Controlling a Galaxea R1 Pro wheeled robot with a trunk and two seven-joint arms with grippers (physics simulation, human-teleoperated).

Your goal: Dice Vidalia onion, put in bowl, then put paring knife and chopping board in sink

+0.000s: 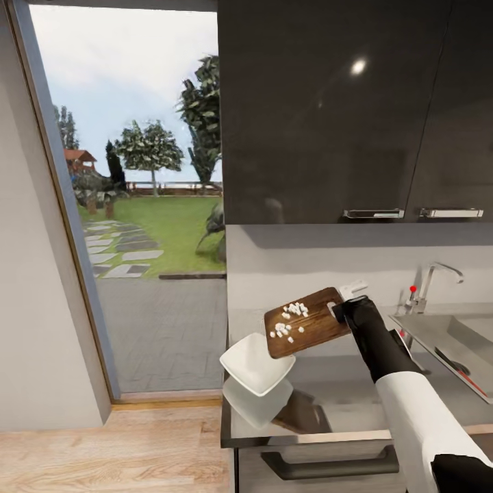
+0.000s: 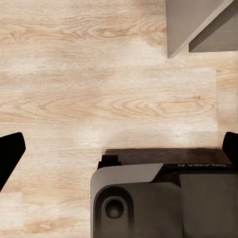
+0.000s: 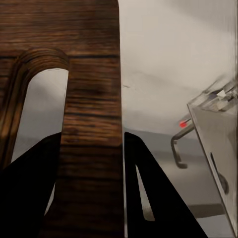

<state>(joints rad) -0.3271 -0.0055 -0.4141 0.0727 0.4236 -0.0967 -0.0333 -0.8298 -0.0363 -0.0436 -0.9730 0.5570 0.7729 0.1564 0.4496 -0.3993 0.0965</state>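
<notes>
2 right gripper (image 1: 340, 309) jaws clamped the board (image 1: 306, 322) handle, tilted above the bowl (image 1: 257, 363); white onion dice (image 1: 289, 321) lay on it. Left gripper (image 2: 119, 148) jaws wide, holding nothing.

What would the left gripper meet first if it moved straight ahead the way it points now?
Probably the wooden floor: the left gripper points down at it with nothing between, though the robot's base sits close beside that line.

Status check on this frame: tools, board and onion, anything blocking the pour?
Right tool shut on chopping board, tilted above bowl. Diced onion on the board. Left tool open over floor. Nothing blocking.
</notes>
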